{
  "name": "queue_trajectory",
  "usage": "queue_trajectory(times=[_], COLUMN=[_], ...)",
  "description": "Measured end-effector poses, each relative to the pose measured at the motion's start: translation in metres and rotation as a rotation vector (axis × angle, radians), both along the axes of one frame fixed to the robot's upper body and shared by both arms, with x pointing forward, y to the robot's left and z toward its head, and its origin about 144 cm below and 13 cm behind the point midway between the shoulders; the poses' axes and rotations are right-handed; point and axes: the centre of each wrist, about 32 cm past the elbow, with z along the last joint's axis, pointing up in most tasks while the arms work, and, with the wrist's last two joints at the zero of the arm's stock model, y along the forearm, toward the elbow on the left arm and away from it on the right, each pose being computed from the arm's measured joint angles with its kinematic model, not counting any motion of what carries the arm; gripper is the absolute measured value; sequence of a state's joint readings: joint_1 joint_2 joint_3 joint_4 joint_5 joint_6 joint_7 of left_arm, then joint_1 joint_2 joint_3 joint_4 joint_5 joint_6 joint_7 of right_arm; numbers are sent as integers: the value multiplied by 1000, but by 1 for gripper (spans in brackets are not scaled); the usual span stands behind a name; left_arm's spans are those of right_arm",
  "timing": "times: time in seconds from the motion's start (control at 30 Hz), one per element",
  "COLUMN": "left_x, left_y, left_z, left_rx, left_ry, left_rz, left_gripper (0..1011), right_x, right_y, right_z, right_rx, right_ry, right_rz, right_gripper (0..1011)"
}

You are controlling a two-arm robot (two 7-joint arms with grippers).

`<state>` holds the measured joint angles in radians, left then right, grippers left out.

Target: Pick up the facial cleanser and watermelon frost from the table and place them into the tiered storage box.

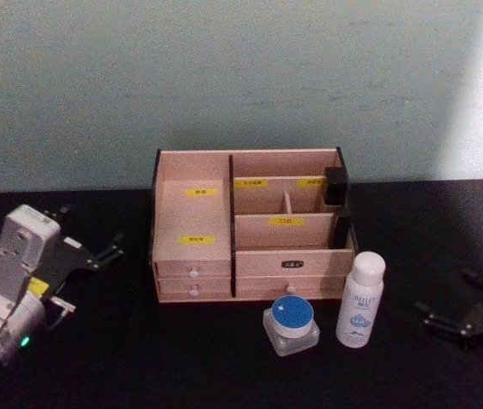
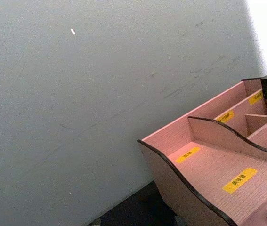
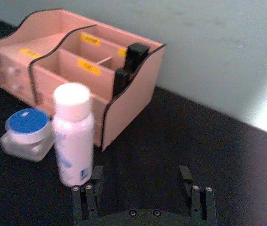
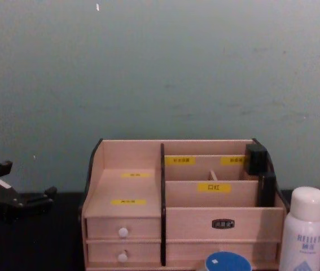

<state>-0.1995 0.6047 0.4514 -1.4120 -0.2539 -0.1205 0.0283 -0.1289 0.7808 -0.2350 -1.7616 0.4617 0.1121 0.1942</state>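
— Since the facial cleanser (image 1: 360,300) is the tall white bottle, where does it stand?

— Upright on the black table (image 1: 181,366), just in front of the tiered storage box (image 1: 258,262), at its right front corner. Nothing touches it.

— And the watermelon frost (image 1: 291,322)?

— Just beside the bottle, on its left, with a thin gap between them in the head view. It sits on the table before the lower drawers (image 1: 192,282), blue lid up.

— Which gripper is nearer?

— The right gripper (image 1: 458,298). It is low by the table, to the right of the bottle and well apart from it. Its fingers are spread wide and hold nothing. From its own wrist camera the facial cleanser (image 3: 73,136) stands just ahead of one finger (image 3: 92,188), not between the two, and the watermelon frost (image 3: 27,129) lies beyond.

— What about the left gripper (image 1: 88,232)?

— Left of the box and apart from it, aimed toward its left wall. Its fingers are spread too, with nothing between them; the chest view shows the same (image 4: 21,183).

— What does the box hold?

— Two black upright pieces (image 1: 336,189) at its right end, one in the middle row and one in the next one forward. What they are, I cannot tell. The left section steps down in bare wood carrying yellow labels (image 1: 200,192). Below it, two drawers with white knobs (image 1: 193,273) sit pushed in.
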Motion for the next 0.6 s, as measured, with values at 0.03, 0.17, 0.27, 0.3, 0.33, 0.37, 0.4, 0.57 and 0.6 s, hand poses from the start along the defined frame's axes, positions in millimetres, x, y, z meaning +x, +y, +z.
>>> queue_trajectory(times=[0.03,0.17,0.27,0.3,0.33,0.37,0.4,0.57,0.6], left_x=[0,0,0,0,0,0,0,0,0], left_y=[0,0,0,0,0,0,0,0,0], left_z=[0,0,0,0,0,0,0,0,0], left_rx=[0,0,0,0,0,0,0,0,0], left_ry=[0,0,0,0,0,0,0,0,0], left_rz=[0,0,0,0,0,0,0,0,0], left_gripper=[1001,1001,1001,1001,1001,1001,1001,1001,1001], right_x=[-1,-3,-3,-2,-2,-1,-1,4,6], right_y=[-1,-3,-4,-3,-2,-1,0,5,6], right_z=[1,4,6,6,7,8,8,10,10], right_rx=[0,7,13,17,19,23,26,35,35], right_ry=[10,70,115,135,144,158,167,209,221], right_rz=[8,49,82,97,104,116,124,168,181], right_gripper=[1002,1002,1002,1002,1002,1003,1002,1002,1003])
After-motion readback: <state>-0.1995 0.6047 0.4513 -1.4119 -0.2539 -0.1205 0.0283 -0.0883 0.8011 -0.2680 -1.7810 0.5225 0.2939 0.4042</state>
